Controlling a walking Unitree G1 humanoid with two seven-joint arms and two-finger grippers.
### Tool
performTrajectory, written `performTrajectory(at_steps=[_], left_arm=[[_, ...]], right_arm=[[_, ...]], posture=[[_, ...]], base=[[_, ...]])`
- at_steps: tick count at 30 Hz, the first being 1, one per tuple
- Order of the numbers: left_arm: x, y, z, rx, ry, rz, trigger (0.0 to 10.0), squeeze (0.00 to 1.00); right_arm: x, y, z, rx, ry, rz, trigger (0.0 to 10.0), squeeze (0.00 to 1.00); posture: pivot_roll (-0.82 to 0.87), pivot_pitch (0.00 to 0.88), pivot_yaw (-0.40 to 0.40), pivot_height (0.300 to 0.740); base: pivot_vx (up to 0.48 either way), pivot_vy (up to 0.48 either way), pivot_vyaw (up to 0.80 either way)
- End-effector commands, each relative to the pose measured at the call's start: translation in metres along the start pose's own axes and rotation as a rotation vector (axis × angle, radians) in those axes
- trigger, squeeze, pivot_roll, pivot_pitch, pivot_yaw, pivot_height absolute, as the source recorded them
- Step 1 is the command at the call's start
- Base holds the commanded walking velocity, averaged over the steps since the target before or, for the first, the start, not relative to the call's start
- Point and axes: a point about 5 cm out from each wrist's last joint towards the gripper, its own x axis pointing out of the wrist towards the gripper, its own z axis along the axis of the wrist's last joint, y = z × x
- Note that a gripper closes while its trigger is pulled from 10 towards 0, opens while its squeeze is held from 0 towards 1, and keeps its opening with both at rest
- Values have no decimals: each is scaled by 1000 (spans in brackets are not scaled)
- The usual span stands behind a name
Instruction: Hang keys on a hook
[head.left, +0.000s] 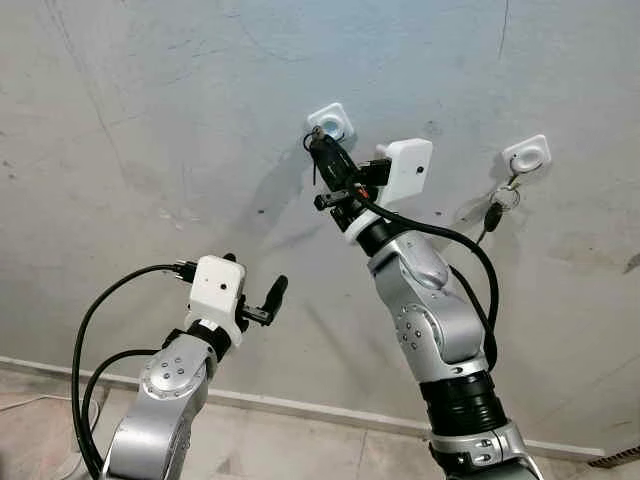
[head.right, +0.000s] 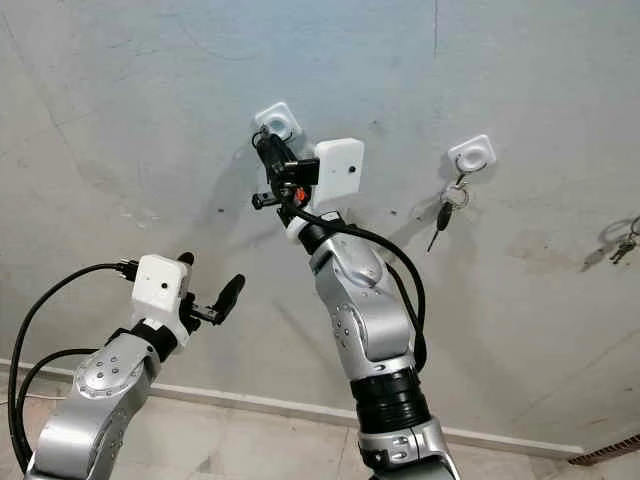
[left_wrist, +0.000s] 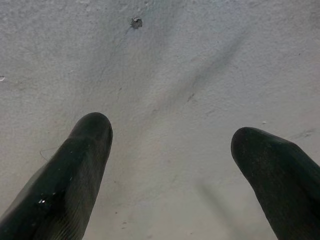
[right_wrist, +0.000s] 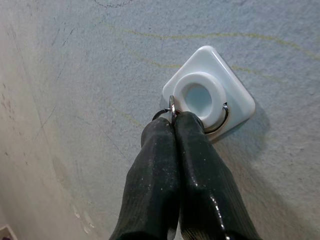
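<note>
- the hanging step is in hand: the right gripper (right_wrist: 174, 117), fingers pressed together on the key ring (right_wrist: 171, 106), holds it at the white hook (right_wrist: 202, 96) in the upper middle of the left eye view.
- in the right wrist view, upper right of the frame, the hook's own metal wire curves round the far side of its raised round knob, and the ring is at the fingertips, by the wire's left end; the keys themselves are hidden behind the fingers.
- next move, as i judge it: part the fingers and draw back along the arm's line without dragging the ring off the hook.
- the right arm (head.left: 435, 320) rises from the lower right of the frame, bent at the elbow, forearm angled up and left to the wall (head.left: 150, 120).
- the left gripper (left_wrist: 170, 145) hangs idle at lower left, fingers spread with nothing between them, facing bare wall.
- a second hook (head.left: 527, 155) at upper right already carries another set of keys (head.left: 495, 212).
</note>
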Motion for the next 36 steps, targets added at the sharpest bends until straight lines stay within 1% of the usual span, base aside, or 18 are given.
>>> performTrajectory(at_steps=[1, 7, 11, 16, 30, 36], left_arm=[[-1, -2, 2, -6, -5, -6, 10000, 0], [-2, -2, 2, -6, -2, -7, 10000, 0], [-1, -3, 2, -7, 0, -14, 10000, 0], [0, -3, 2, -8, -1, -16, 10000, 0], [1, -3, 2, -10, 1, -19, 10000, 0], [1, -2, 2, -9, 2, -17, 10000, 0]], right_arm=[[4, -2, 0, 6, 1, -23, 10000, 0], [1, -5, -5, 5, 6, -38, 10000, 0], [-4, -10, -8, -3, 19, -68, 10000, 0], [-8, -13, -10, -3, 29, -81, 10000, 0], [-29, -27, -19, -4, 72, -151, 10000, 0], [-37, -29, -21, -1, 91, -164, 10000, 0]], posture=[[212, 51, -71, 740], [209, 50, -67, 740], [209, 50, -67, 740], [209, 50, -67, 740], [205, 45, -63, 740], [206, 47, -61, 740]], base=[[0, 0, 0], [0, 0, 0], [0, 0, 0], [0, 0, 0], [0, 0, 0], [0, 0, 0]])
